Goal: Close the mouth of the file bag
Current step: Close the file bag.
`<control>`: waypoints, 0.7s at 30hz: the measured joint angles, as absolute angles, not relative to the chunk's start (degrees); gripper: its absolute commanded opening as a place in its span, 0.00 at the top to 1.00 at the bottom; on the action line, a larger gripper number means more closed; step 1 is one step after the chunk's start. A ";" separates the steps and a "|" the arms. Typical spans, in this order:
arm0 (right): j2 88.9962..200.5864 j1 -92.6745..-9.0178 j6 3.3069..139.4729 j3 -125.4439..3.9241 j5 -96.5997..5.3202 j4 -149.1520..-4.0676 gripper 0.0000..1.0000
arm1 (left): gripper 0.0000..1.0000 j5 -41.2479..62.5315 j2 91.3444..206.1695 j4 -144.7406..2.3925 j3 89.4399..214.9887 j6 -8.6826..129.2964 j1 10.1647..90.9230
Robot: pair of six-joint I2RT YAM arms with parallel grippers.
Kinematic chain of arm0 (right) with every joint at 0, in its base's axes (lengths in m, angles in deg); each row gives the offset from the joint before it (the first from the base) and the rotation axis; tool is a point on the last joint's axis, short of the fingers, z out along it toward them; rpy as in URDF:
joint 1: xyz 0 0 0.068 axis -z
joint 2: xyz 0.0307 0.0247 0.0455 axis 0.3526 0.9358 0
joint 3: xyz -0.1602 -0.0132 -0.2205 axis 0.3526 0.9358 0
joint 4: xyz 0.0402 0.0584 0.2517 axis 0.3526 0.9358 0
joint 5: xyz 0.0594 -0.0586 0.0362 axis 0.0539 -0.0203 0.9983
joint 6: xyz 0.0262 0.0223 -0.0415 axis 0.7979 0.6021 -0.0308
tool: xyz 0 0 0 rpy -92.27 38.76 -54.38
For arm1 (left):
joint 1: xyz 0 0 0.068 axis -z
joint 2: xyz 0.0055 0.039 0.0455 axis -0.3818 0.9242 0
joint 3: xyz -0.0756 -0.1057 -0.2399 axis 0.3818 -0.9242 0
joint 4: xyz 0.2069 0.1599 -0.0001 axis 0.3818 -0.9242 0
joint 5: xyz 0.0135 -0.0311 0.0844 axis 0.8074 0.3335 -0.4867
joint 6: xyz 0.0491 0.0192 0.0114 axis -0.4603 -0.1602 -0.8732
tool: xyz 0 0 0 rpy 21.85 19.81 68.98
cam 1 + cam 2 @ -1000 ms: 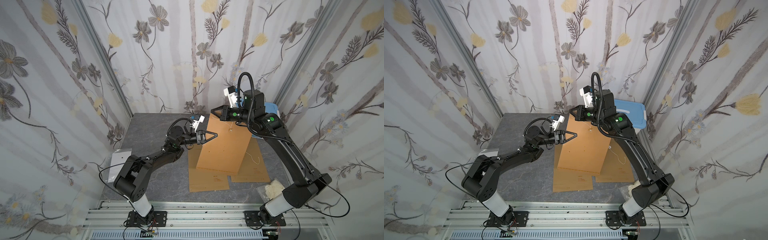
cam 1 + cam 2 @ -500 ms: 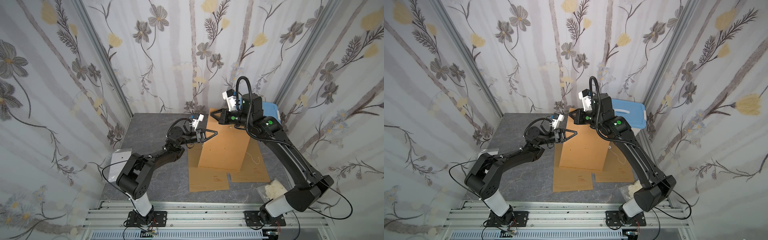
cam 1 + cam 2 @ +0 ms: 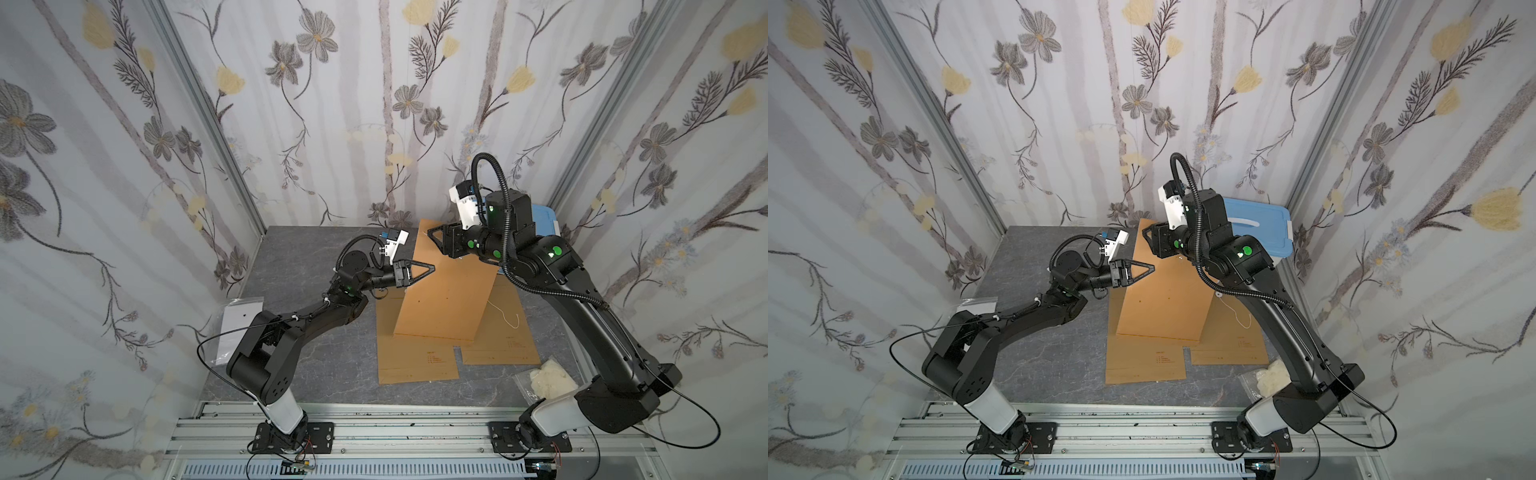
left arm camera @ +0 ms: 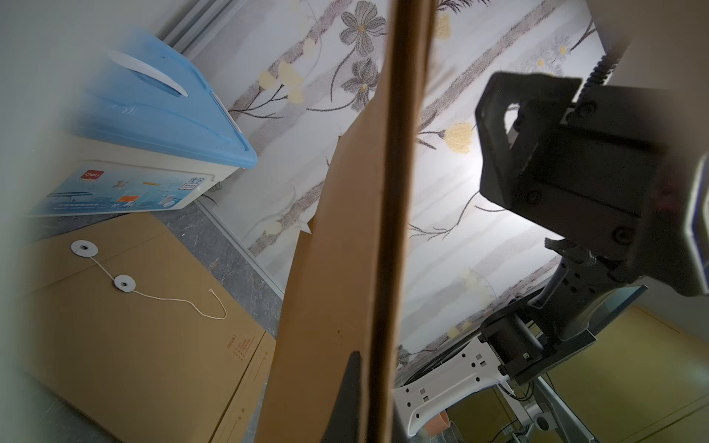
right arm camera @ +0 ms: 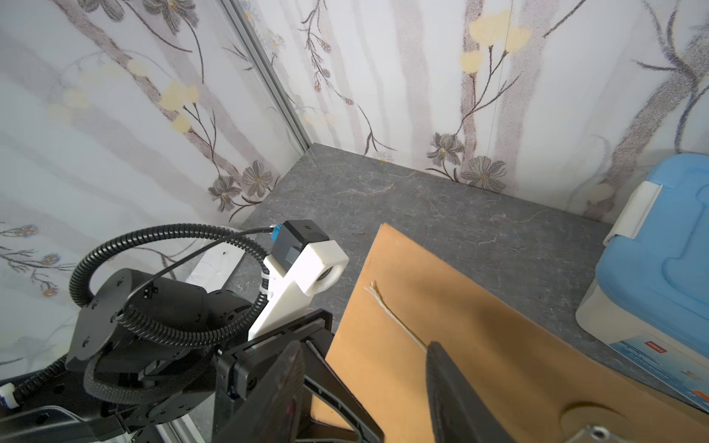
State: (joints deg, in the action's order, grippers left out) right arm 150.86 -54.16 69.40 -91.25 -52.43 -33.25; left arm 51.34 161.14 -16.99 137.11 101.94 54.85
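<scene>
**Top views.** The file bag (image 3: 449,291) stands tilted on its lower edge on the desk (image 3: 299,249), just in front of the blue-lidded box (image 3: 544,216). The left pincer (image 3: 430,267) is pressed together on the bag's edge farthest from the box and props it up. The right pincer (image 3: 432,235) sits at the bag's top corner, also on the side away from the box. I see the same layout in both top views: file bag (image 3: 1163,299), left pincer (image 3: 1152,268), right pincer (image 3: 1145,232). Spare bags (image 3: 415,361) lie flat under the standing one.

**Left wrist.** I see the file bag (image 4: 395,191) edge-on, with one pincer finger (image 4: 349,395) flat against its face. The blue-lidded box (image 4: 153,115) lies beyond it.

**Right wrist.** The right pincer (image 5: 362,347) is spread, its fingers apart over the bag's face and pinching nothing. A thin white string (image 5: 395,318) lies on that face. Its long axis runs from the finger on the box side up toward the corner away from the box. A round fastener (image 5: 591,425) shows partly, on the box side of that finger.

**Judgement.** The string lies straight ahead of the right pincer, so that arm is the nearer one. It must take the string and carry it toward the box to wind it round the fastener. The left arm is busy steadying the bag.
</scene>
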 measured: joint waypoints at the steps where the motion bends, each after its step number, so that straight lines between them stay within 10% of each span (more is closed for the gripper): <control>1: 150.99 -54.16 68.86 -91.27 -53.45 -32.63 0.48 | 1.00 51.23 161.05 -17.07 137.04 101.76 54.85; 21: 149.79 -50.16 72.18 -81.43 -43.79 -37.42 0.51 | 1.00 51.16 160.83 -16.51 136.58 102.75 54.85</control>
